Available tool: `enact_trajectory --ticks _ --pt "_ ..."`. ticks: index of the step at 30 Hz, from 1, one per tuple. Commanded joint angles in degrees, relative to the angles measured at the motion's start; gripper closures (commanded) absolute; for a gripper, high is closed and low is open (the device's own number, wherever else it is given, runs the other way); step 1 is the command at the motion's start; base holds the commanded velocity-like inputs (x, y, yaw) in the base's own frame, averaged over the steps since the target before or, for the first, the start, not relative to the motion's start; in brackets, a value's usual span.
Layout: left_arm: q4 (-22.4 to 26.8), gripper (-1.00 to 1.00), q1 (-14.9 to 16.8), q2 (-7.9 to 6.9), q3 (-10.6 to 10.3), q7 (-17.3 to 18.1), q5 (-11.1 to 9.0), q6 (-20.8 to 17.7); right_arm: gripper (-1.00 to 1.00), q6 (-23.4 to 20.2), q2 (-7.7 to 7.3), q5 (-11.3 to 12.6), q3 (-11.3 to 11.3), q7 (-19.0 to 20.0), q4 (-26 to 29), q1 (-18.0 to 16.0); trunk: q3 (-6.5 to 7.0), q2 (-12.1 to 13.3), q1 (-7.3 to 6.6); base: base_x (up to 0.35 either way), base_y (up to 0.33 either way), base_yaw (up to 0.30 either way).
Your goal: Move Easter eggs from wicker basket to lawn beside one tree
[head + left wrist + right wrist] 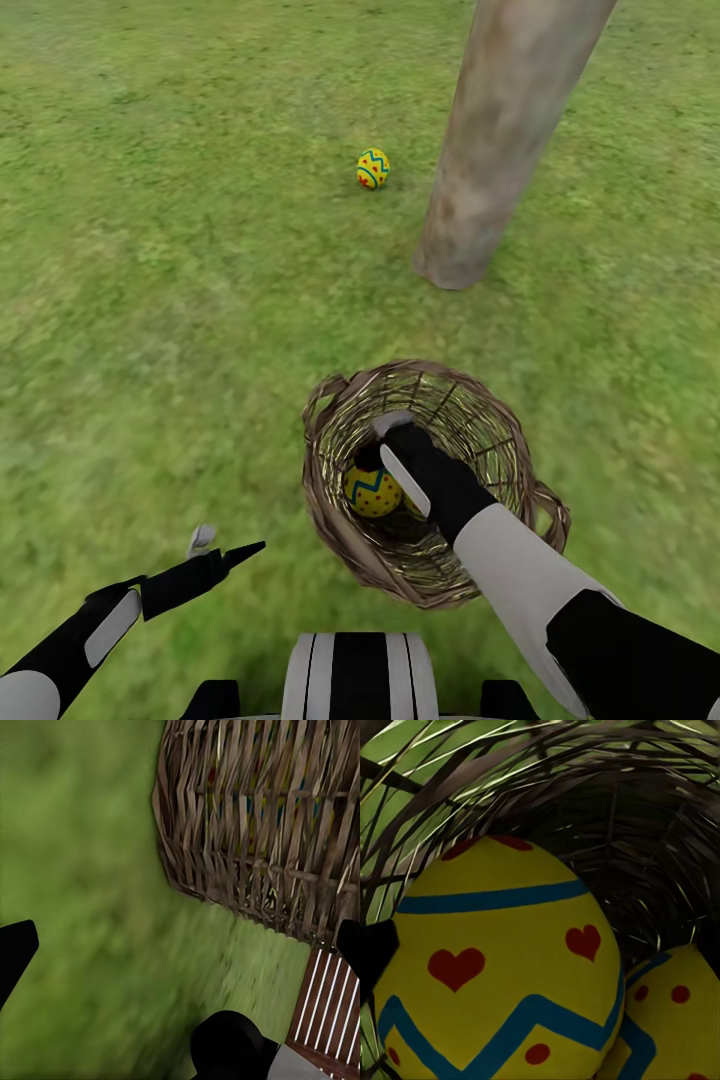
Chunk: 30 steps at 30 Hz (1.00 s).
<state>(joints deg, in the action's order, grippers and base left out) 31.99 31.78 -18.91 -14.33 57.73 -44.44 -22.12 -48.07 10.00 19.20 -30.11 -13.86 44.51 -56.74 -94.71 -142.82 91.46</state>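
Note:
One Easter egg (373,168) lies on the lawn (180,300), a little left of the thick grey-brown tree trunk (500,150). The wicker basket (500,420) stands on the grass in front of the tree. My right gripper (385,455) is down inside it, open, its fingers wide apart at a yellow egg (370,492). The right wrist view shows that egg (502,967) very close between the fingertips (375,952), with a second egg (675,1012) beside it. My left gripper (228,542) hangs open over the grass left of the basket, whose woven wall (262,817) fills the upper right of its view.
Grass spreads all around the tree and basket. My own base (350,680) sits just in front of the basket, and part of it (330,1012) is seen by the left wrist.

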Motion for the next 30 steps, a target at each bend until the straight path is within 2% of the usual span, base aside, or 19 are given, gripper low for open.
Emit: enact_trajectory --ticks 1,9,30 --pt "0.01 -1.0 0.03 -0.07 -0.33 0.02 -0.6 -0.53 -1.0 -0.11 0.0 0.72 -0.07 -0.55 0.04 -0.04 -0.04 -0.01 -0.01 0.0 0.0 0.0" --pt "0.01 -1.0 0.03 -0.07 -0.27 0.02 -0.64 -0.54 -1.0 2.69 0.0 0.93 -0.04 -0.02 -0.02 -0.04 -0.61 -0.01 -0.01 0.0 0.0 0.0" --pt "0.01 -1.0 0.03 -0.16 -0.26 0.02 -0.65 -0.56 -1.0 2.9 0.0 1.06 -0.04 0.33 0.12 -0.04 -2.46 -0.01 -0.01 0.0 0.0 0.0"
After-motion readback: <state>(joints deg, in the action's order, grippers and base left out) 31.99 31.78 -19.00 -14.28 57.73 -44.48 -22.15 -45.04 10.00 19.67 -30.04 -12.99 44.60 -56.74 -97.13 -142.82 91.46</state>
